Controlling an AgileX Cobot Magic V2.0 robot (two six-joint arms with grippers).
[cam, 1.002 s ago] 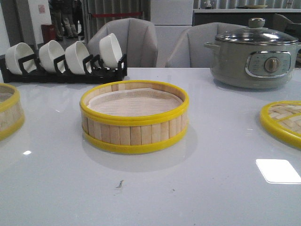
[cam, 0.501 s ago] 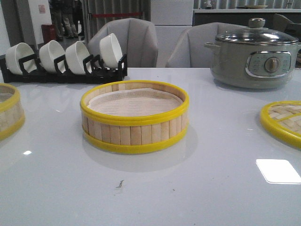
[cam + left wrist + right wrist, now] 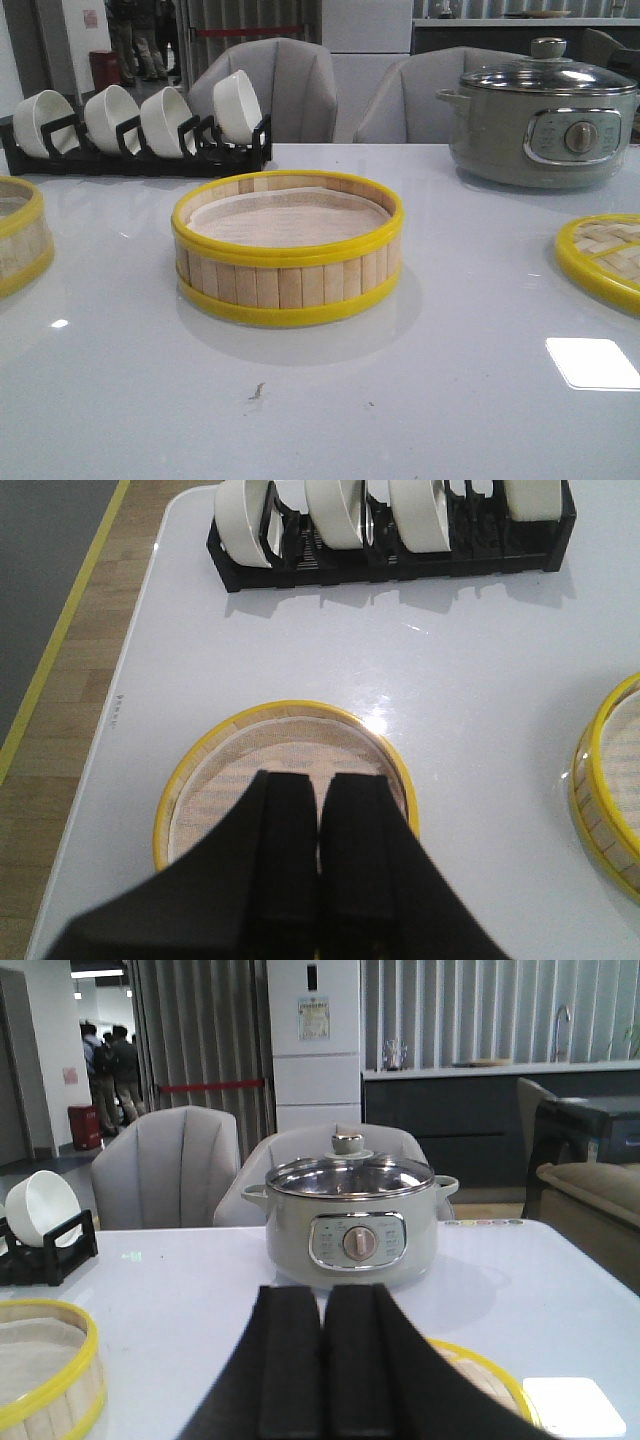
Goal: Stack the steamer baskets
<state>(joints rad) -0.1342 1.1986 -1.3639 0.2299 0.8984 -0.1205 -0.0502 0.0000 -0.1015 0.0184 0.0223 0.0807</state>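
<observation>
One steamer basket (image 3: 290, 285), with pale bamboo slats, yellow rims and a paper lining, stands in the middle of the table. A second steamer basket (image 3: 18, 250) is cut off by the left edge of the front view. Neither gripper shows in the front view. In the left wrist view my left gripper (image 3: 320, 778) is shut and empty, hovering above the left basket (image 3: 285, 708), with the middle basket (image 3: 605, 790) off to one side. My right gripper (image 3: 322, 1290) is shut and empty, above the table between the middle basket (image 3: 50, 1390) and the lid.
A flat woven lid (image 3: 605, 262) with a yellow rim lies at the right, also seen under the right gripper (image 3: 485, 1375). A grey electric pot (image 3: 540, 115) stands at the back right. A black rack of white bowls (image 3: 135, 125) stands at the back left. The table's left edge (image 3: 120, 680) is near the left basket.
</observation>
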